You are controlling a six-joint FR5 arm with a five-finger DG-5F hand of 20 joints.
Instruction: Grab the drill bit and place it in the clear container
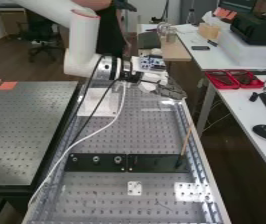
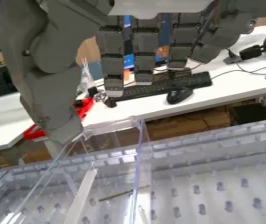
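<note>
Hanging open near the clear container: one hand [image 2: 145, 55], one drill bit [image 2: 116, 195].

The fingers [image 2: 182, 40] and the single thumb [image 2: 40, 80] are extended, gripping nothing; nearest is one clear container [image 2: 139, 160], its upright walls facing them, and the bit lies low behind the see-through plastic, seemingly inside, though I can't be sure it isn't on the perforated bench [image 1: 107, 190] beyond. It should handle as light and stiff, slick enough to roll; a pinch at mid-length, across the shaft, would suit it if it needs lifting. The container's thin walls look rigid but easily knocked. Farther out: two red trays [image 1: 221, 80], one keyboard [image 2: 160, 86], one mouse [image 2: 179, 95].
</note>
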